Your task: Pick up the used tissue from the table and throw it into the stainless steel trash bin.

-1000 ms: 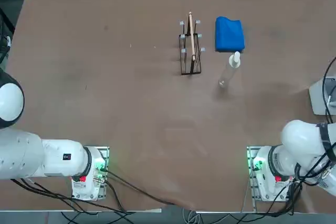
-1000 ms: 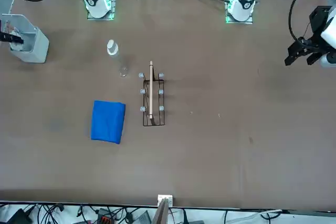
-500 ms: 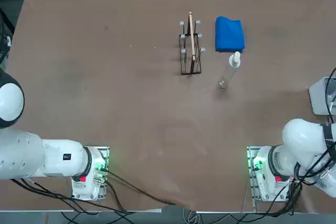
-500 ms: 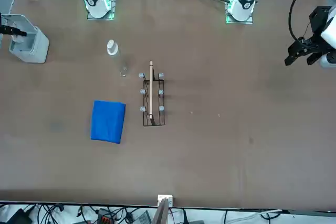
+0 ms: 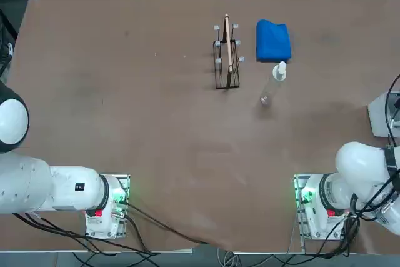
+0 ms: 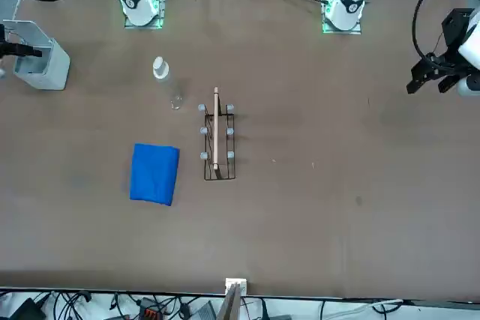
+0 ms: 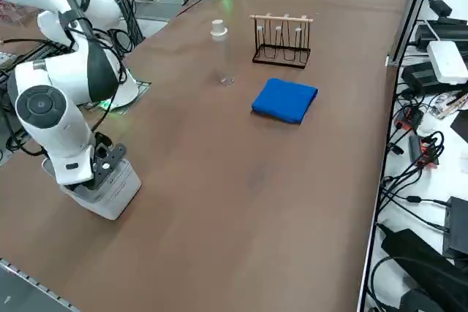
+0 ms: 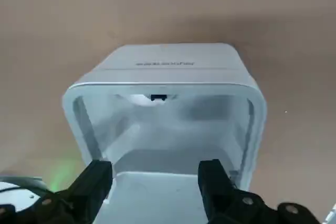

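Note:
The stainless steel trash bin point(image 8: 163, 103) stands with its top uncovered near the table's point(image 5: 156, 123) right edge, also in sight as the bin point(image 6: 41, 61) and the bin point(image 7: 106, 193). My right gripper point(image 8: 156, 184) hangs just above its mouth, open, with nothing between the fingers point(image 8: 97, 179). From the side, the gripper point(image 7: 104, 168) sits right over the bin's rim. No used tissue lies on the table in any view. A small white patch point(image 8: 143, 98) shows low inside the bin; I cannot tell whether it is the tissue.
A wire rack point(image 5: 226, 54) holding a thin board, a blue folded cloth point(image 5: 273, 40) and a clear bottle point(image 5: 275, 79) standing upright sit at the far middle of the table. Cables trail past the right edge.
My right gripper has gone from shut to open above the bin. In the front view it has shifted slightly toward the table's edge. Everything else stays put.

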### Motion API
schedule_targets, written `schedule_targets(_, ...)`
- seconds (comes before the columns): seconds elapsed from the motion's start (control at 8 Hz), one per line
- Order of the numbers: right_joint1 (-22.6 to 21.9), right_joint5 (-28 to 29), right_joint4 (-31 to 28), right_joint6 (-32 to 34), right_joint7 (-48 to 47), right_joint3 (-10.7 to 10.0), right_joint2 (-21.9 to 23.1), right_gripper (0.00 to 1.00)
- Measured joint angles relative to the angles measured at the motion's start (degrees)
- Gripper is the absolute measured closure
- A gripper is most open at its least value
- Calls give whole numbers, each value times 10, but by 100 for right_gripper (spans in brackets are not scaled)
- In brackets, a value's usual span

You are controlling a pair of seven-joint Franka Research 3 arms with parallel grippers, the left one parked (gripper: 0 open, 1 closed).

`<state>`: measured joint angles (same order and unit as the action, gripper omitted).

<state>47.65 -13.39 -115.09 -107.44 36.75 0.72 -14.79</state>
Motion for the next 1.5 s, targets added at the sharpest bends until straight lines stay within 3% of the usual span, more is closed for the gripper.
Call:
schedule_targets(0.38,-42,11,90,97,3,10,41,0)
schedule_targets(0.62,-97,64,163,148,3,30,74,0)
schedule_targets(1.12,-189,179,239,156,-8,37,76,0)
schedule_targets(1.5,-283,187,260,155,-123,38,73,0)
